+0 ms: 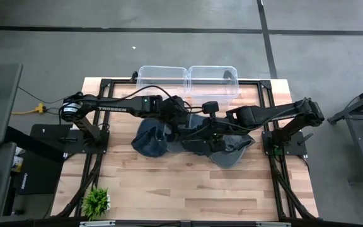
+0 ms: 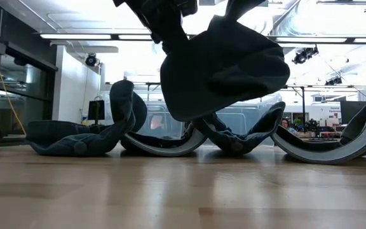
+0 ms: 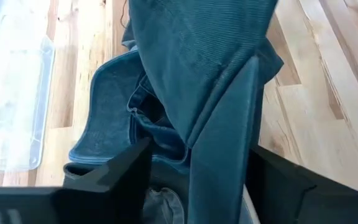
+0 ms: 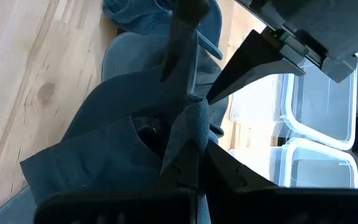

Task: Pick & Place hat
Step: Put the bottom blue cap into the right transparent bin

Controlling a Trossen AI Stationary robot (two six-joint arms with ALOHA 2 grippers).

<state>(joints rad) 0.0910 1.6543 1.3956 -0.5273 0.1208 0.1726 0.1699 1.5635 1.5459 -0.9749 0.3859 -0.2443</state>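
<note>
- High view: both arms are meeting over the table's middle, above a heap of dark blue-grey hats; the left gripper and right gripper are sitting close together, with fabric spreading out to both sides beneath them.
- The high view is showing the two clear bins standing side by side at the far edge of the wooden table, and a small green plant at the near left corner.
- Low view alone is showing height: one hat is hanging clear of the tabletop, with the rest of the hats lying on the wood behind it, brims curling upward.
- Right wrist view: the right gripper is pinching a fold of the hat, fingers clenched on the cloth; the left arm's fingers are reaching in from farther off.
- Left wrist view: the left gripper is straddling a hanging fold of the hat, fingers spread either side; whether they are pressing it, cannot tell.
- Hat: soft corduroy-like cloth, dark teal, crumpled and folded.
- Orientation: in the low view its long axis is running roughly level, sloping down to the left, bulging crown facing down.
</note>
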